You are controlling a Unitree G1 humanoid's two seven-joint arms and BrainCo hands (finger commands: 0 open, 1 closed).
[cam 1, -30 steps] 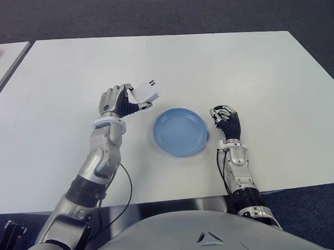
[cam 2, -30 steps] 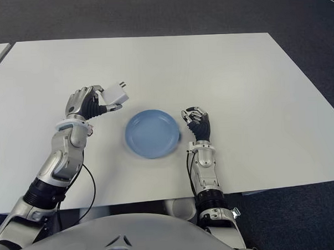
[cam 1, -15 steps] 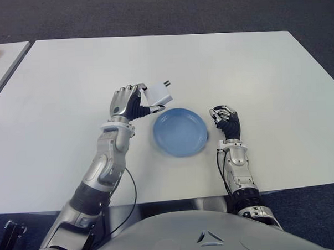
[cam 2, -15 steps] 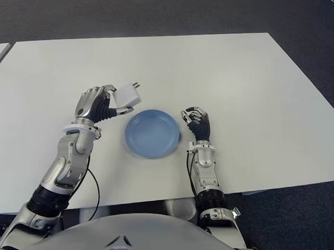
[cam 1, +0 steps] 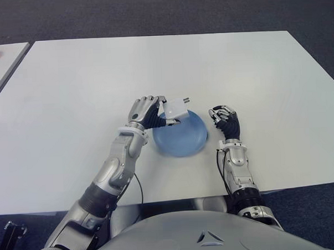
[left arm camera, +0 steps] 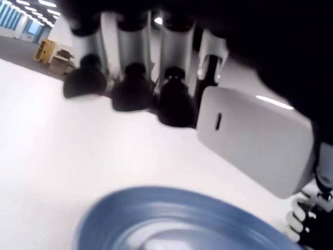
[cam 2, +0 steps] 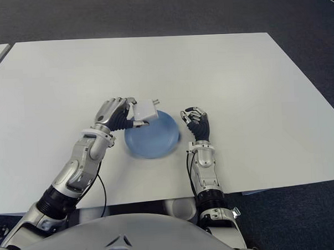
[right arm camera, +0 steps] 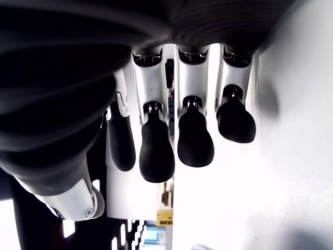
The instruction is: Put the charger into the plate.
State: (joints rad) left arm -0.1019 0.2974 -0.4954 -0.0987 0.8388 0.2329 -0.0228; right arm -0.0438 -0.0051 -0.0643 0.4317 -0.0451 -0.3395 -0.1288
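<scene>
The left hand (cam 1: pixel 146 111) has its fingers curled around the white charger (cam 1: pixel 174 108), holding it just beyond the fingertips with its prongs pointing away from the hand toward the robot's right. The blue plate (cam 1: pixel 185 139) lies directly below and just beyond the charger on that same side, so the charger hangs over the plate's far-left rim, apart from it, and the release seems to call for only a slight carry further over the dish. The right hand (cam 1: pixel 225 121) shows just right of the plate, fingers curled and empty
</scene>
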